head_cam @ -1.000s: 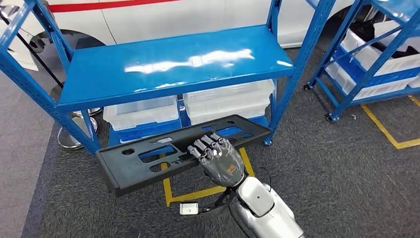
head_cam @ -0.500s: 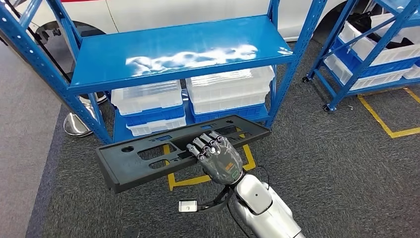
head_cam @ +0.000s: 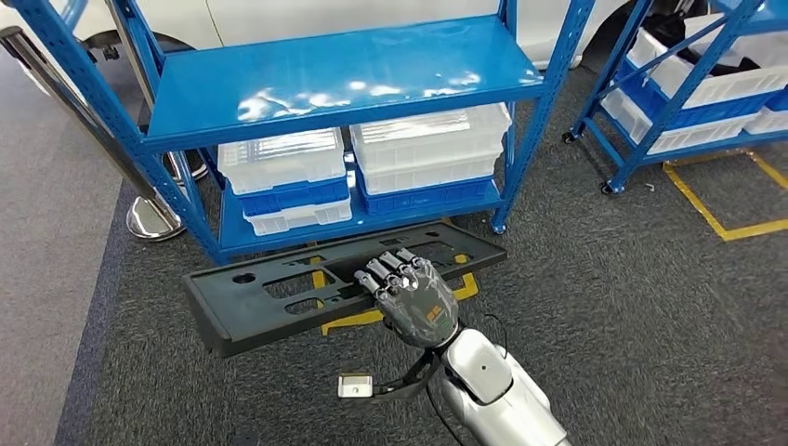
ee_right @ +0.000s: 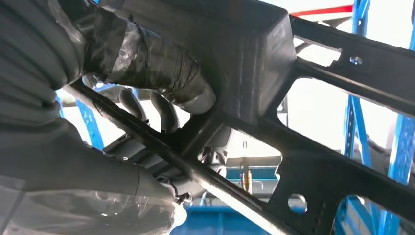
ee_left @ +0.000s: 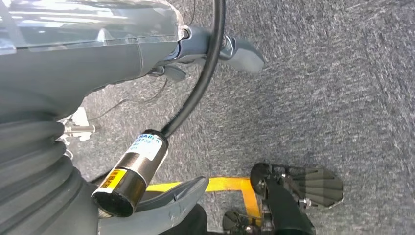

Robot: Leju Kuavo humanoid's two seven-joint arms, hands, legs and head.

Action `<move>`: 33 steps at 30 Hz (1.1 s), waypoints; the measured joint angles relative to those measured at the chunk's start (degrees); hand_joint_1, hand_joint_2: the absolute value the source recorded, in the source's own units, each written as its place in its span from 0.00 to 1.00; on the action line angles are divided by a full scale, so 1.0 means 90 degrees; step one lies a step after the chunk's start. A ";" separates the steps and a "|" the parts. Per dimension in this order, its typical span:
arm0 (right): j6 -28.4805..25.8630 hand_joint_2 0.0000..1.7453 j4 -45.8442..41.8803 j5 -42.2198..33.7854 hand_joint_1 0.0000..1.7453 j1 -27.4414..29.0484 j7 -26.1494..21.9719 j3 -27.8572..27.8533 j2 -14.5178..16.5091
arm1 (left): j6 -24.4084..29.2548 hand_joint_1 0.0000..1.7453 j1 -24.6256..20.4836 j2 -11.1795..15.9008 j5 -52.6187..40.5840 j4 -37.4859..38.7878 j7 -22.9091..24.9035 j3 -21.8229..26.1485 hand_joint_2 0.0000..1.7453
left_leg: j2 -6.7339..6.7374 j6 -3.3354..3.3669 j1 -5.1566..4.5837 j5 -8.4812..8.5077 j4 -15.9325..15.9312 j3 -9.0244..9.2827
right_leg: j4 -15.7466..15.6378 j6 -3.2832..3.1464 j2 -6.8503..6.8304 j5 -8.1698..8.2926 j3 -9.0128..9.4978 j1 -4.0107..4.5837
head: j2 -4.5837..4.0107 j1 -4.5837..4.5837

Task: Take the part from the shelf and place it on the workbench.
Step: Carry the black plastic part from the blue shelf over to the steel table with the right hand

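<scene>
Right hand [head_cam: 413, 299] grips a long black plastic part [head_cam: 279, 293], fingers [head_cam: 383, 275] curled over its near edge and into one of its cut-outs, holding it flat and level above the dark grey carpet [head_cam: 613, 307], just in front of the blue shelf [head_cam: 344, 79]. Matte and rectangular, the part has a raised rim, several oblong openings and small round holes; it runs slightly aslant, its left end nearer the robot than its right. Seen from the right wrist, the same part [ee_right: 313, 147] shows its ribbed underside, with a thick grey thumb [ee_right: 161, 63] pressed against a moulded block and darker fingers wrapped round a thin bar. A silver forearm [head_cam: 492, 390] rises from below, a small metal clip [head_cam: 355, 386] hanging off it on a black cable.

The shelf's top board is glossy painted steel with bright reflections and carries nothing; its slotted uprights stand at the corners. On the lower board [head_cam: 232, 232] sit stacked translucent white bins [head_cam: 432, 149] over blue ones [head_cam: 293, 197], side by side with a small gap between the stacks. The part's far edge hangs near that lower board without touching it. Yellow floor tape [head_cam: 358, 321] shows through and beneath the part. A chrome post base [head_cam: 153, 218] stands left of the shelf, and a second blue rack [head_cam: 688, 84] with white bins stands well apart to the right, with open carpet between them.

Left hand [ee_left: 176, 196] hangs over the carpet, open.
</scene>
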 joint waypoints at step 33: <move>0.0000 1.00 0.0107 -0.0174 1.00 0.0016 0.0048 0.0000 -0.0109 | -0.0036 0.00 -0.0005 0.0024 -0.0041 0.0016 -0.0022 -0.0155 1.00 | 0.0454 -0.0015 -0.0055 -0.0872 0.0138 0.0656 | 0.0019 -0.0101 -0.0149 0.0554 -0.0609 0.0000 | 0.0000 -0.0007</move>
